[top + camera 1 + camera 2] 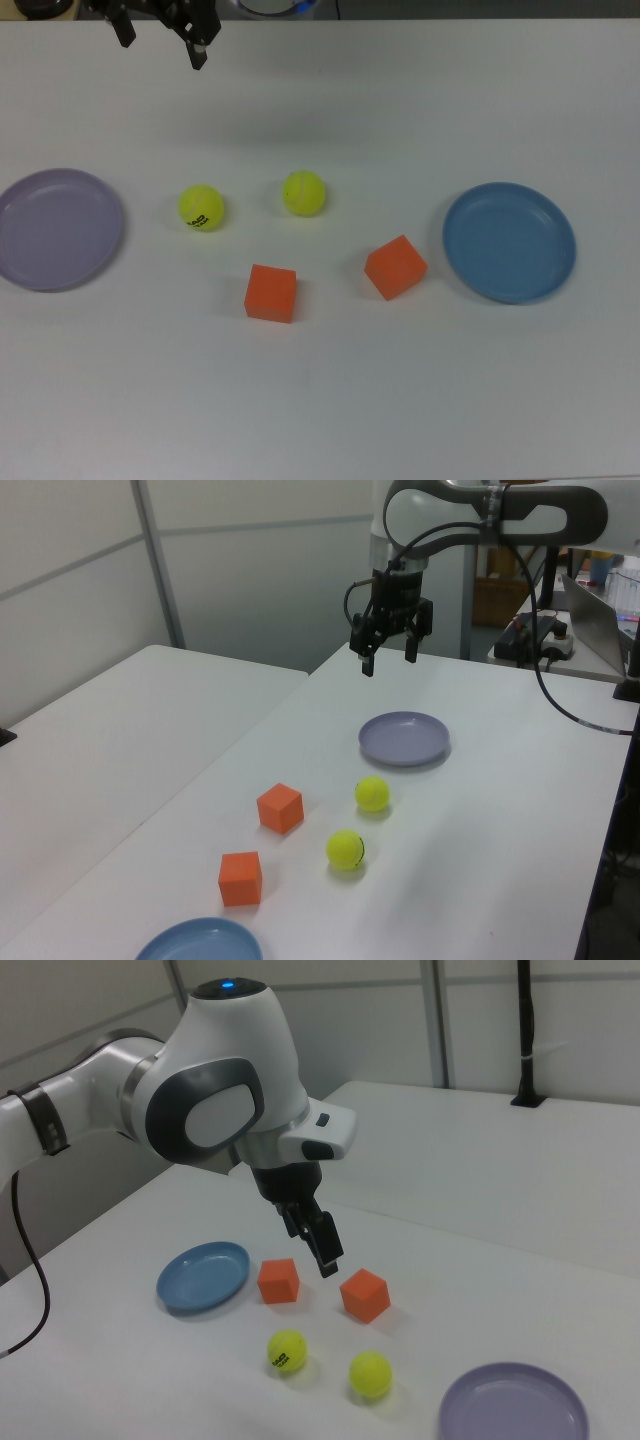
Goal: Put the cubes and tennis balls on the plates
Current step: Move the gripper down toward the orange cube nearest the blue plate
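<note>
I see a plain white table [400, 100] with a matte top, and all the task items lie on it, none on a plate. In the top view the lavender plate [55, 229] sits at the far left edge and the blue plate [509, 242] toward the right, both bare. Between them lie the two tennis balls: the printed ball [201, 207] nearer the lavender plate, the plain ball [304, 193] just to its right, apart from it. Nearer the bottom of the top view are the two orange cubes: the left cube [271, 292] sitting square and the right cube [395, 267] turned at an angle, close to the blue plate but not touching it.

My gripper [387, 652] hangs in the air high above the table, on the near side of the lavender plate in the left view, holding nothing. Its jaws stand apart, fingers pointing down.

Around the rig, the left view shows a second white table [120, 730] butted alongside on the left view's left, pale partition panels [250, 570] behind, and a cluttered bench [560, 630] with cables at the far right. In the right view a black post [526, 1030] stands on the far tabletop, and a dark cable [25, 1280] trails down at the right view's left.
</note>
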`<control>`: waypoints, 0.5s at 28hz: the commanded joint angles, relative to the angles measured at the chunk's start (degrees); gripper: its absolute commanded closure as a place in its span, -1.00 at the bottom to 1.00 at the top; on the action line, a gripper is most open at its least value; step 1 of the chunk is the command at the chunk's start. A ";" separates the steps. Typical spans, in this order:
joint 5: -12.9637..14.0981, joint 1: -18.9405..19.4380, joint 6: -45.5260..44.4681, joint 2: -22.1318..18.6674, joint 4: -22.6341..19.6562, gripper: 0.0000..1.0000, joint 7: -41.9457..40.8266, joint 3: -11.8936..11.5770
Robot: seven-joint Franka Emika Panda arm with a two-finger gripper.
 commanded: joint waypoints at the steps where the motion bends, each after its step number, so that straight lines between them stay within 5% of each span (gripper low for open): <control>1: -0.94 0.79 0.64 1.23 0.06 -1.00 -8.07 2.74; 14: 1.34 0.97 12.95 9.59 2.96 -1.00 -10.96 10.23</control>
